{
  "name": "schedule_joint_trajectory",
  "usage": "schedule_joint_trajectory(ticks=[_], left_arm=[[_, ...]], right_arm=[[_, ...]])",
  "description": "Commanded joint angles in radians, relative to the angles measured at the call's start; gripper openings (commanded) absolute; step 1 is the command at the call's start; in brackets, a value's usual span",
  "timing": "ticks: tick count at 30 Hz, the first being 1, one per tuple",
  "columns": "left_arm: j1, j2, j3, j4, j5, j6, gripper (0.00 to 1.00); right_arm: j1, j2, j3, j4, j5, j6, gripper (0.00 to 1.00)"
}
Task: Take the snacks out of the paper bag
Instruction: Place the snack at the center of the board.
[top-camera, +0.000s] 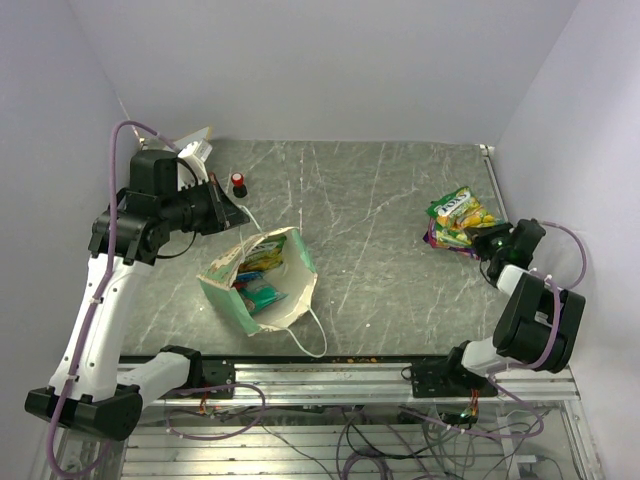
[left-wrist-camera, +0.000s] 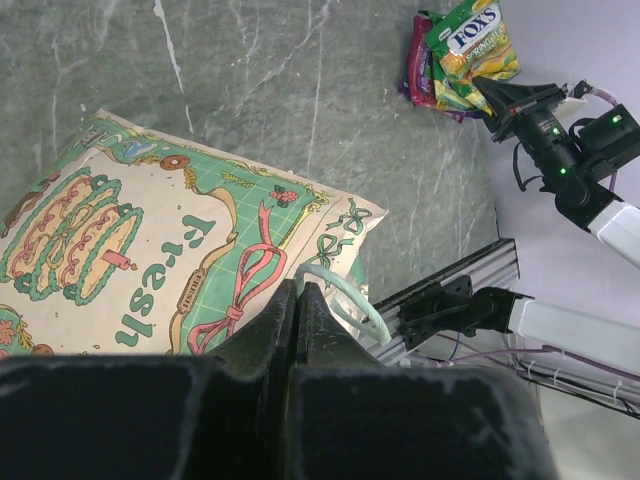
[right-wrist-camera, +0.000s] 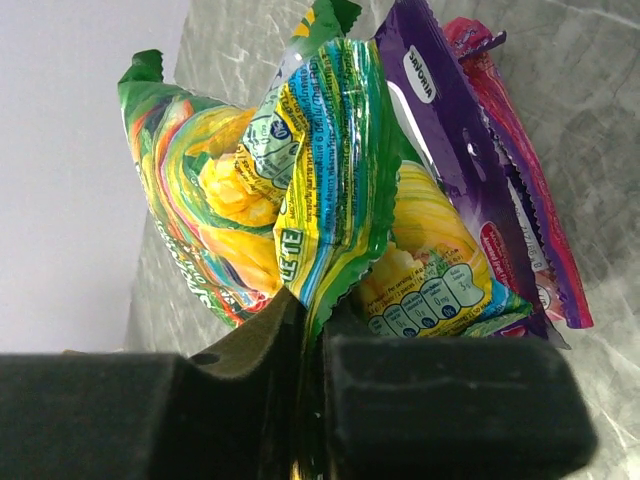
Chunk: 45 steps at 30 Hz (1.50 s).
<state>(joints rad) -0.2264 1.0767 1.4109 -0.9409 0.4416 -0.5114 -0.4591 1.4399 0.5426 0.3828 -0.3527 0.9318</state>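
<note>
Pinching one white string handle (left-wrist-camera: 345, 290) of the paper bag (left-wrist-camera: 150, 250), my left gripper (left-wrist-camera: 298, 300) has its fingers pressed together, and the cord loops out just beside them. In the top view the bag lies on its side at about 8 o'clock from the table's middle. Its mouth is open, and a green-yellow packet (top-camera: 263, 257) and a teal-blue packet (top-camera: 262, 296) show inside. Its other handle (top-camera: 312, 338) lies on the table toward 5 o'clock of the bag.

My right gripper (right-wrist-camera: 310, 325) is clamped on the lower edge of a green packet (right-wrist-camera: 330, 150) at the table's 3 o'clock side. That packet touches a second green packet (right-wrist-camera: 200, 210), a purple packet (right-wrist-camera: 440, 110) and a red-pink packet (right-wrist-camera: 520, 190), piled together there.

A small red-capped bottle (top-camera: 238, 184) stands at 11 o'clock of the bag, apart from it.
</note>
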Motion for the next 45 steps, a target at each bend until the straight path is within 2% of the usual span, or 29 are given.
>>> schedule_joint_trajectory(ticks=[1,8,13,16,18,22,28,31,37,41,45], left_arm=[[-0.008,0.001,0.034,-0.017,-0.014,0.017,0.07],[-0.008,-0.001,0.034,-0.018,0.0,0.009,0.07],[-0.008,-0.005,0.03,-0.016,0.018,0.004,0.07],[-0.008,-0.003,0.028,-0.015,0.028,0.005,0.07],[-0.01,-0.006,0.025,-0.014,0.031,0.004,0.07],[-0.014,-0.01,0.018,-0.012,0.031,0.002,0.07],[-0.014,-0.009,0.021,-0.008,0.022,-0.006,0.07],[-0.013,-0.003,0.028,-0.006,0.009,-0.012,0.07],[-0.013,-0.002,0.01,0.028,-0.005,-0.057,0.07],[-0.011,-0.016,-0.011,0.057,-0.011,-0.106,0.07],[-0.011,-0.026,-0.021,0.08,-0.01,-0.135,0.07]], right_arm=[[-0.007,-0.003,0.026,-0.114,-0.008,-0.09,0.12],[-0.006,-0.079,0.057,-0.226,0.017,-0.143,0.35],[-0.002,-0.119,0.122,-0.375,0.084,-0.185,0.5],[0.017,-0.147,0.164,-0.472,0.142,-0.227,0.65],[0.028,-0.164,0.177,-0.534,0.177,-0.24,0.68],[0.061,-0.208,0.181,-0.644,0.249,-0.258,0.81],[0.192,-0.313,0.23,-0.762,0.353,-0.291,0.9],[0.3,-0.32,0.321,-0.783,0.377,-0.352,0.9],[0.723,-0.214,0.511,-0.618,0.201,-0.607,0.88],[0.99,-0.157,0.596,-0.5,0.075,-0.869,0.86],[1.236,-0.12,0.647,-0.49,-0.014,-1.226,0.85]])
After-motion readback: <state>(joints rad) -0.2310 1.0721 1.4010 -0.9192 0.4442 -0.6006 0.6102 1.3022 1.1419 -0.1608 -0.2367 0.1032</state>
